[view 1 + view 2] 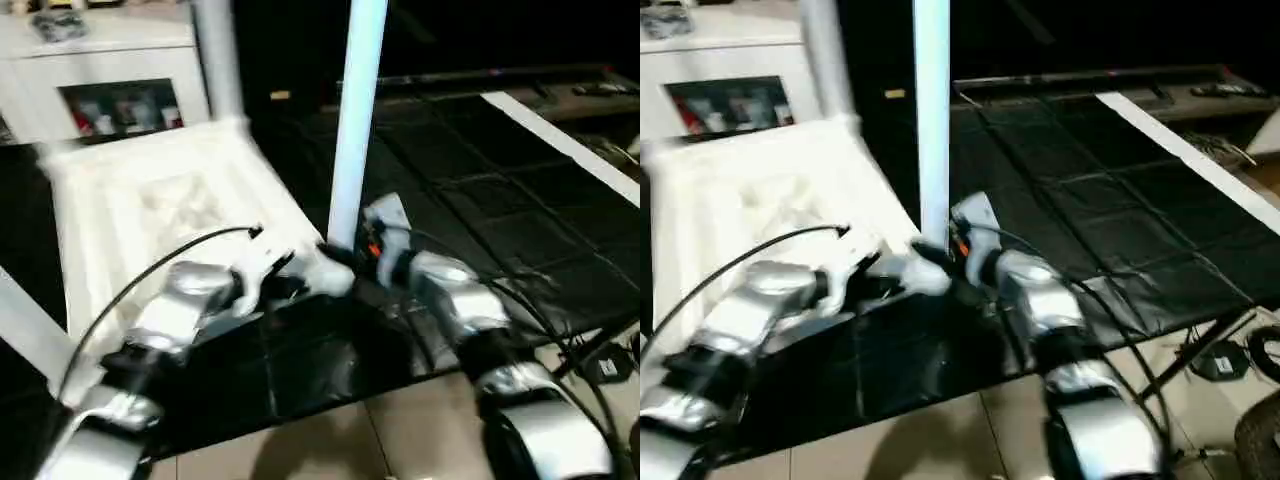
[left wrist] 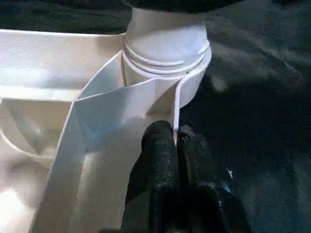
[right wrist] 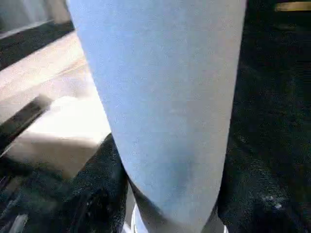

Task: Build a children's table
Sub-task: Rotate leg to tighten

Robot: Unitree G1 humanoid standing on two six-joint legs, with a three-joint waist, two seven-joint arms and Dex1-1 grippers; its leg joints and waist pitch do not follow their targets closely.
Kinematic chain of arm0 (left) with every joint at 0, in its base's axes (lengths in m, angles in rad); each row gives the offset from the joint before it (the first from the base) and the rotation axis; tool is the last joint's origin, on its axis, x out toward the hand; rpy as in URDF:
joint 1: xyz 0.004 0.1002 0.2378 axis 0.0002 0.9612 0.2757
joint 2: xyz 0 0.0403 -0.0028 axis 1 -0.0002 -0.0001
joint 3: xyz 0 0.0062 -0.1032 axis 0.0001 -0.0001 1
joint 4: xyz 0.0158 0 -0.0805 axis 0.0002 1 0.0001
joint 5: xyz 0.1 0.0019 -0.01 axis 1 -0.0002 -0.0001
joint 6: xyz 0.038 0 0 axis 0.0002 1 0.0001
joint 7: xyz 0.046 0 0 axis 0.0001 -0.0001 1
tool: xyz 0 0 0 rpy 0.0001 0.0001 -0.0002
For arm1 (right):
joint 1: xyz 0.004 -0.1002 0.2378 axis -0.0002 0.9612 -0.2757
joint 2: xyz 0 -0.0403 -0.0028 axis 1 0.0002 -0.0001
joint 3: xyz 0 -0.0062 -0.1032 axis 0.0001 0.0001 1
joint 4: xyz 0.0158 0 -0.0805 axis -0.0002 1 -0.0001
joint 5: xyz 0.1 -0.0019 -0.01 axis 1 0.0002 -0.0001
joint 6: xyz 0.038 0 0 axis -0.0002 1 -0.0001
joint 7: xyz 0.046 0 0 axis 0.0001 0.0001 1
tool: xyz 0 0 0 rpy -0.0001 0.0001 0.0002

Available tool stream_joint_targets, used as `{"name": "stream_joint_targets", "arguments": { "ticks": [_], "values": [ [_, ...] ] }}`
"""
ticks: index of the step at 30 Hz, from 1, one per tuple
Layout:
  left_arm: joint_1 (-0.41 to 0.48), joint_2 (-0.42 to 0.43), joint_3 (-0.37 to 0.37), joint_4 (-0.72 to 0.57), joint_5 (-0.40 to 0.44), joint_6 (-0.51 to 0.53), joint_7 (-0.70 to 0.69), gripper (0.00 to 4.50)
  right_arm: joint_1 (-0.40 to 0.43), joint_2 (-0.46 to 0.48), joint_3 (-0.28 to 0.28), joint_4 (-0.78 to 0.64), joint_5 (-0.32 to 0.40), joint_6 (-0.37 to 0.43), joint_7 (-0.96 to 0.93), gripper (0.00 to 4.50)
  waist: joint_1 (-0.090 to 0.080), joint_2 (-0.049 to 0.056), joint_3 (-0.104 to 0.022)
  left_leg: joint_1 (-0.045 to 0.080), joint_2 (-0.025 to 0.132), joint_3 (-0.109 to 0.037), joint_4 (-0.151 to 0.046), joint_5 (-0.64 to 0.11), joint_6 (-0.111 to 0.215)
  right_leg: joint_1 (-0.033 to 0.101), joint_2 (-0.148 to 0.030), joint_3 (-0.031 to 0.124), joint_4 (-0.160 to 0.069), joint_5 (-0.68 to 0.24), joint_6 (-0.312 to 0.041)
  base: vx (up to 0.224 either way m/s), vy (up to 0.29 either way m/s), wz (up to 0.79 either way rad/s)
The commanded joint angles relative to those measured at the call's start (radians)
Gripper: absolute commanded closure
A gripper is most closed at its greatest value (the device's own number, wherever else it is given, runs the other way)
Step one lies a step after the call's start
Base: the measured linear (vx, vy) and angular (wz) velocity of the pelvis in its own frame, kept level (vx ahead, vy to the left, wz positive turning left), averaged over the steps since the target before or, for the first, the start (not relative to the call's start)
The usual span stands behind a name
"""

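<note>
Table top [image 1: 150, 215] upside down on black mat [image 1: 480, 210], leg [image 1: 355, 120] upright in corner socket [image 2: 167, 68].
Left gripper [image 2: 175, 133] pinched on the top's rim; right gripper [image 1: 345, 258] clasps the leg's base.

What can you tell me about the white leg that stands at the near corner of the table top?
The leg is a long, smooth, round white tube, plastic by its look, and it stands upright. Its foot sits in the round corner socket of the upturned table top, which lies on a black mat. The right gripper is at its base. The left gripper is shut on the top's rim beside the socket.
</note>
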Motion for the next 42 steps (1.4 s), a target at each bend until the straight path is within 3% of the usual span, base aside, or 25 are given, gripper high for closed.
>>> {"name": "stream_joint_targets", "arguments": {
  "ticks": [1, 4, 6, 7, 14, 19, 22, 23, 27, 36, 42],
  "values": [
    [-0.039, -0.059, 0.016, -0.012, -0.031, -0.004, 0.056, 4.50, 0.001, 0.050, 0.029, 0.058, -0.013, 0.032, -0.058, 2.44, 0.007, -0.001, -0.064, -0.005, -0.004, 0.004, -0.059, -0.183, 0.005, 0.053, -0.067, 0.044, -0.096, -0.315, -0.161, 0.000, 0.000, 0.00],
    [-0.055, -0.097, 0.008, -0.012, -0.021, 0.006, 0.080, 4.50, -0.009, 0.074, 0.026, 0.066, -0.037, 0.007, -0.102, 2.44, 0.010, -0.002, -0.067, -0.008, -0.003, 0.005, -0.058, -0.162, 0.019, 0.057, -0.067, 0.045, -0.090, -0.246, -0.168, 0.000, 0.000, 0.00],
    [-0.055, -0.096, 0.003, -0.016, -0.018, 0.008, 0.074, 4.50, -0.001, 0.080, 0.027, 0.050, -0.034, 0.003, -0.082, 1.76, 0.012, -0.002, -0.069, -0.010, -0.002, 0.006, -0.058, -0.139, 0.037, 0.060, -0.066, 0.045, -0.085, -0.180, -0.184, 0.000, 0.000, 0.00],
    [-0.054, -0.095, 0.001, -0.018, -0.016, 0.011, 0.073, 4.50, 0.002, 0.082, 0.027, 0.044, -0.033, 0.004, -0.080, 1.76, 0.011, -0.002, -0.069, -0.010, -0.003, 0.007, -0.058, -0.136, 0.039, 0.061, -0.066, 0.045, -0.084, -0.171, -0.187, 0.000, 0.000, 0.00],
    [-0.026, -0.045, -0.045, -0.050, 0.005, 0.000, 0.013, 4.50, 0.010, 0.071, 0.056, 0.045, -0.048, -0.048, -0.032, 1.28, 0.010, 0.001, -0.065, -0.009, 0.000, 0.005, -0.062, -0.174, 0.035, 0.061, -0.070, 0.045, -0.090, -0.230, -0.182, 0.000, 0.000, 0.00],
    [-0.005, 0.018, -0.057, -0.062, 0.009, -0.013, -0.060, 4.50, 0.034, 0.007, 0.080, 0.013, -0.038, -0.098, 0.134, 0.81, 0.011, 0.003, -0.069, -0.011, 0.002, 0.005, -0.059, -0.148, 0.049, 0.064, -0.069, 0.045, -0.080, -0.144, -0.208, 0.000, 0.000, 0.00],
    [0.003, 0.077, -0.068, -0.058, 0.004, -0.065, -0.153, 4.50, 0.080, -0.078, 0.121, -0.082, 0.005, -0.078, 0.390, 0.51, 0.016, 0.004, -0.070, -0.009, 0.003, 0.006, -0.058, -0.148, 0.069, 0.066, -0.067, 0.046, -0.078, -0.112, -0.220, 0.000, 0.000, 0.00],
    [0.007, 0.092, -0.076, -0.061, -0.002, -0.088, -0.190, 4.50, 0.088, -0.100, 0.133, -0.100, 0.007, -0.077, 0.441, 0.44, 0.021, 0.007, -0.068, -0.008, 0.005, 0.006, -0.058, -0.152, 0.074, 0.065, -0.066, 0.044, -0.081, -0.109, -0.223, 0.000, 0.000, 0.00],
    [0.029, 0.166, -0.113, -0.081, -0.025, -0.145, -0.340, 4.50, 0.104, -0.182, 0.162, -0.129, 0.006, -0.090, 0.610, 0.06, 0.037, 0.006, -0.067, -0.003, 0.007, 0.007, -0.059, -0.174, 0.064, 0.063, -0.067, 0.043, -0.083, -0.153, -0.224, 0.000, 0.000, 0.00],
    [0.061, 0.269, -0.178, -0.096, -0.035, -0.249, -0.562, 4.50, 0.084, -0.269, 0.185, -0.155, 0.057, -0.011, 0.859, 0.02, 0.059, 0.012, -0.069, 0.002, 0.012, 0.009, -0.059, -0.178, 0.054, 0.058, -0.066, 0.043, -0.074, -0.115, -0.245, 0.000, 0.000, 0.00],
    [0.043, 0.300, -0.207, -0.084, -0.040, -0.292, -0.654, 4.50, 0.049, -0.274, 0.211, -0.130, 0.060, -0.015, 0.967, 0.02, 0.062, 0.008, -0.069, 0.001, 0.012, 0.008, -0.060, -0.175, 0.047, 0.059, -0.070, 0.044, -0.075, -0.136, -0.238, 0.000, 0.000, 0.00]
  ]
}}
